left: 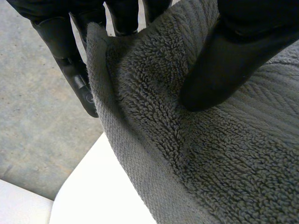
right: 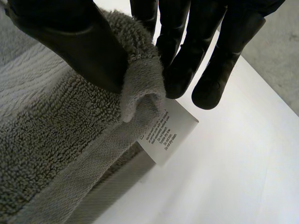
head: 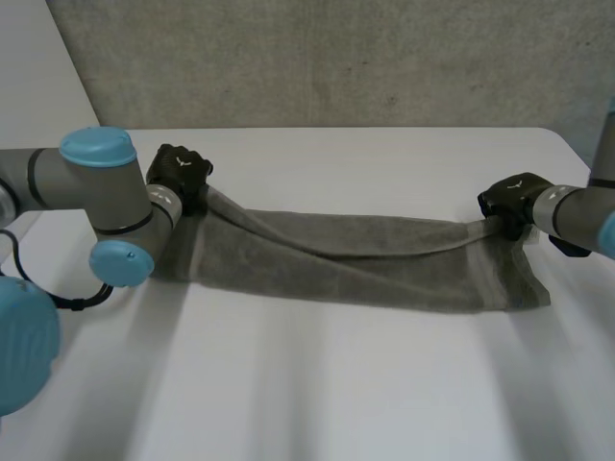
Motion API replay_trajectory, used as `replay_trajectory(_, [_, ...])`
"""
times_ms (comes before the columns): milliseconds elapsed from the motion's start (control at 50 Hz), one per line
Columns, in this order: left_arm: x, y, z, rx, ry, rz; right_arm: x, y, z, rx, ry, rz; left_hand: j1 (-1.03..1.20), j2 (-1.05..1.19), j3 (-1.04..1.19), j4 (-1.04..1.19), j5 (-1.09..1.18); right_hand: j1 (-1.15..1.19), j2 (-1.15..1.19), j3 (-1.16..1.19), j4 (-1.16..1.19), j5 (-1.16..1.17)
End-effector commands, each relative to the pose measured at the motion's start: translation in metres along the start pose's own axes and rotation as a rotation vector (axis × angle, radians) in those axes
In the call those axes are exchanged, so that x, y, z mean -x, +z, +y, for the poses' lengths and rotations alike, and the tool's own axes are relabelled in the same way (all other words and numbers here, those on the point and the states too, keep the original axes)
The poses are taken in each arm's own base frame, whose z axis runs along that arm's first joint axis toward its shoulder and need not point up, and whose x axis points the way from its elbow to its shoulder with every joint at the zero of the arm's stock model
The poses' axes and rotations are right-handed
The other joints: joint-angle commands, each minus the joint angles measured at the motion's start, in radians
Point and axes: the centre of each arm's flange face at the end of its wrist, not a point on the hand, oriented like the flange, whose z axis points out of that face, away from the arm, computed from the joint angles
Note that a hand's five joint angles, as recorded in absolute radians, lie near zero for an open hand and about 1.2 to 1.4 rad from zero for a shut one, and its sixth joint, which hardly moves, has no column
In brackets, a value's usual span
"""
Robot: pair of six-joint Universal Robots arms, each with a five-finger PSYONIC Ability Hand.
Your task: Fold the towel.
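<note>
Two corners pinched. Our towel [head: 384, 279] lies along the table [head: 317, 384], near edge flat, far edge lifted and sagging mid-span. We have the left hand [head: 181, 173] clamped on the far left corner, the right hand [head: 507, 200] on the far right one, by the label [right: 168, 130]. Thick terry, soft, limp, probably light; we'd grip corners only.

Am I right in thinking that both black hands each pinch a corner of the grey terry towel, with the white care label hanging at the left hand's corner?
Not quite: the white care label hangs at the corner pinched by the right hand, as the right wrist view shows. The left hand does pinch another corner of the grey terry towel.
</note>
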Motion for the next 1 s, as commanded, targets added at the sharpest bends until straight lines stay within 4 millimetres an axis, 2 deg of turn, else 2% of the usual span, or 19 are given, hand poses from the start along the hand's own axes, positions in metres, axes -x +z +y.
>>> replay_trajectory(20, [-0.002, 0.019, 0.007, -0.019, 0.001, -0.04, -0.001, 0.024, 0.01, 0.037, -0.011, 0.082, 0.04, 0.032, 0.012, 0.037, 0.021, 0.065, 0.091, 0.06, 0.052, 0.06])
replay_trajectory(260, [-0.009, 0.024, 0.018, -0.003, 0.003, -0.035, -0.009, 0.04, 0.006, -0.02, -0.029, 0.203, 0.04, 0.032, 0.012, 0.037, 0.021, 0.065, 0.091, 0.06, 0.052, 0.06])
replay_trajectory(280, [-0.011, 0.024, 0.021, 0.006, 0.003, -0.03, -0.008, 0.042, 0.008, -0.015, -0.03, 0.203, 0.04, 0.032, 0.012, 0.037, 0.021, -0.105, -0.079, -0.11, -0.118, -0.11])
replay_trajectory(300, [-0.012, 0.023, 0.022, 0.015, 0.002, -0.03, -0.005, 0.043, 0.01, -0.009, -0.029, 0.197, 0.04, 0.032, 0.012, 0.037, 0.021, -0.767, -0.74, -0.772, -0.78, -0.772])
replay_trajectory(320, [-0.012, 0.023, 0.022, 0.015, 0.002, -0.03, -0.005, 0.044, 0.01, -0.009, -0.029, 0.197, 0.04, 0.032, 0.012, 0.037, 0.021, -0.773, -0.747, -0.779, -0.786, -0.779])
replay_trajectory(340, [-0.014, 0.022, 0.024, 0.027, 0.004, -0.029, -0.003, 0.044, 0.01, -0.007, -0.033, 0.193, -0.192, -0.2, -0.22, -0.195, -0.211, -1.157, -1.13, -1.162, -1.17, -1.162])
replay_trajectory(360, [-0.015, 0.02, 0.025, 0.039, 0.003, -0.03, -0.003, 0.044, 0.01, -0.007, -0.033, 0.193, -0.744, -0.752, -0.771, -0.747, -0.763, -1.157, -1.13, -1.162, -1.17, -1.162])
replay_trajectory(380, [-0.015, 0.02, 0.025, 0.039, 0.003, -0.03, 0.0, 0.043, 0.009, -0.008, -0.034, 0.189, -0.75, -0.757, -0.777, -0.753, -0.769, -1.157, -1.13, -1.162, -1.17, -1.162])
replay_trajectory(400, [-0.017, 0.018, 0.025, 0.05, 0.004, -0.028, 0.0, 0.042, 0.008, -0.01, -0.029, 0.188, -1.182, -1.19, -1.209, -1.185, -1.201, -1.157, -1.13, -1.162, -1.17, -1.162])
replay_trajectory(480, [-0.016, 0.014, 0.02, 0.053, 0.004, -0.03, -0.002, 0.036, 0.0, -0.031, -0.02, 0.188, -1.178, -1.186, -1.206, -1.181, -1.197, -1.157, -1.13, -1.162, -1.17, -1.162])
replay_trajectory(580, [-0.007, 0.004, 0.009, 0.065, -0.008, -0.041, -0.011, 0.015, -0.02, -0.099, 0.041, 0.157, -1.175, -1.183, -1.203, -1.178, -1.194, -1.157, -1.13, -1.162, -1.17, -1.162])
replay_trajectory(620, [0.002, -0.006, 0.005, 0.078, -0.041, -0.045, -0.012, -0.008, -0.033, -0.138, 0.055, 0.113, -1.169, -1.177, -1.197, -1.173, -1.189, -1.157, -1.13, -1.162, -1.17, -1.162])
replay_trajectory(640, [0.002, -0.006, 0.005, 0.078, -0.041, -0.045, -0.012, -0.008, -0.033, -0.138, 0.055, 0.113, -1.169, -1.177, -1.197, -1.173, -1.188, -1.157, -1.13, -1.162, -1.17, -1.162])
replay_trajectory(680, [0.012, -0.019, -0.002, 0.085, -0.095, -0.049, -0.021, -0.035, -0.039, -0.157, 0.059, 0.112, -1.158, -1.165, -1.185, -1.161, -1.177, -1.157, -1.13, -1.162, -1.17, -1.162])
replay_trajectory(700, [0.012, -0.019, -0.002, 0.085, -0.095, -0.049, -0.021, -0.035, -0.039, -0.157, 0.059, 0.112, -1.158, -1.165, -1.185, -1.161, -1.177, -1.157, -1.13, -1.162, -1.17, -1.162])
replay_trajectory(780, [0.026, -0.042, -0.01, 0.092, -0.168, -0.055, -0.019, -0.066, -0.025, -0.114, 0.07, 0.11, -1.158, -1.165, -1.185, -1.161, -1.177, -1.157, -1.13, -1.162, -1.17, -1.162])
replay_trajectory(800, [0.026, -0.042, -0.01, 0.092, -0.168, -0.055, -0.019, -0.066, -0.025, -0.114, 0.07, 0.11, -1.158, -1.165, -1.185, -1.161, -1.177, -1.157, -1.13, -1.162, -1.17, -1.162])
replay_trajectory(840, [0.032, -0.057, -0.016, 0.092, -0.2, -0.06, -0.007, -0.081, -0.011, -0.086, 0.075, 0.09, -1.161, -1.168, -1.188, -1.164, -1.18, -1.138, -1.112, -1.143, -1.151, -1.143])
replay_trajectory(1000, [0.03, -0.086, -0.026, 0.046, -0.218, 0.005, 0.027, -0.091, 0.037, -0.016, 0.028, 0.049, -1.158, -1.165, -1.185, -1.161, -1.177, -0.991, -0.965, -0.996, -1.004, -0.996])
